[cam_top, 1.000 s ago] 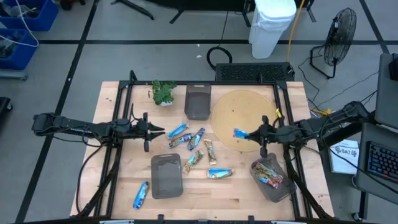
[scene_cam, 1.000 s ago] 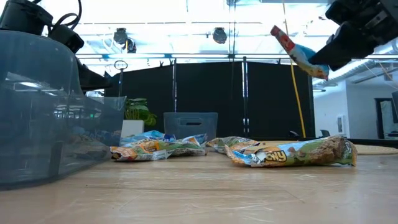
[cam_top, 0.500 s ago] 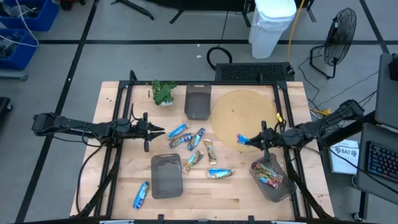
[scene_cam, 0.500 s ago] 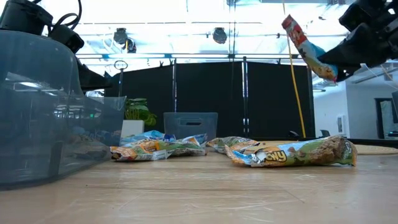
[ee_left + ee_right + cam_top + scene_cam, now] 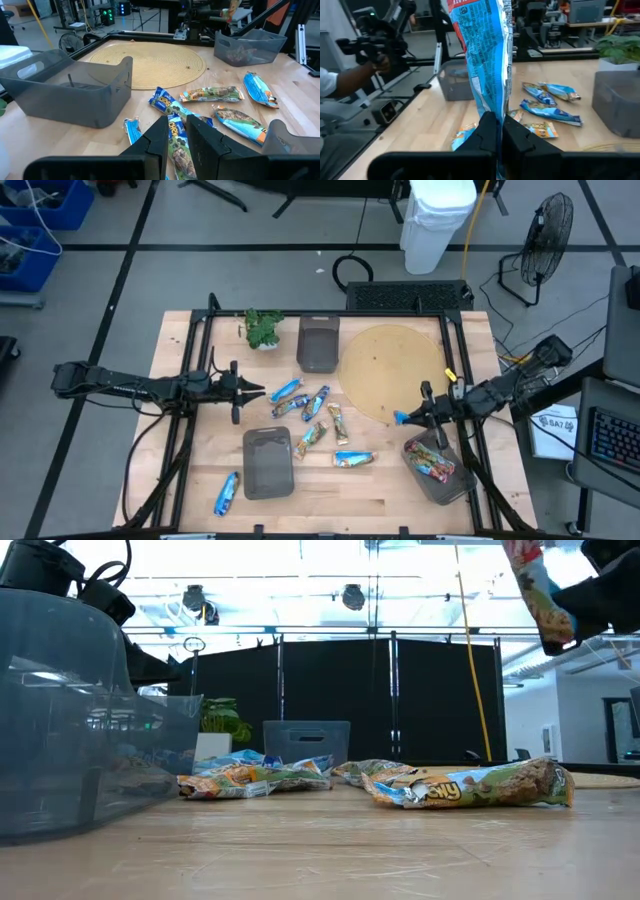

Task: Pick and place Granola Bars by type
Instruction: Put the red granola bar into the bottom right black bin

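My right gripper [image 5: 408,418] is shut on a blue wrapped bar [image 5: 400,417], in the air between the round woven mat [image 5: 390,370] and the right bin [image 5: 458,483], which holds several bars. The low view shows this bar [image 5: 540,600] high above the table. Several loose bars lie flat mid-table [image 5: 316,402], and one blue bar [image 5: 227,492] lies near the front edge. My left gripper [image 5: 256,390] waits left of the loose bars, open by a narrow gap [image 5: 177,140], touching nothing. My right gripper pinches the blue bar by one end [image 5: 491,109] between its two fingers. The fingers come roughly level from the table's right side. The bar is lifted clear and sticks out beyond the fingertips [image 5: 487,55], tilted upward in the low view.
An empty grey bin [image 5: 268,463] sits near the front left, and another [image 5: 318,345] at the far edge beside a small plant [image 5: 263,328]. A black frame runs along the table's sides [image 5: 190,380]. A person's arm [image 5: 340,82] shows beyond the table in the right wrist view.
My right gripper has carried the blue bar off the mat toward the near edge and the right bin, staying shut on it. In the low view the bar has moved right and tipped more upright. The left arm has kept still.
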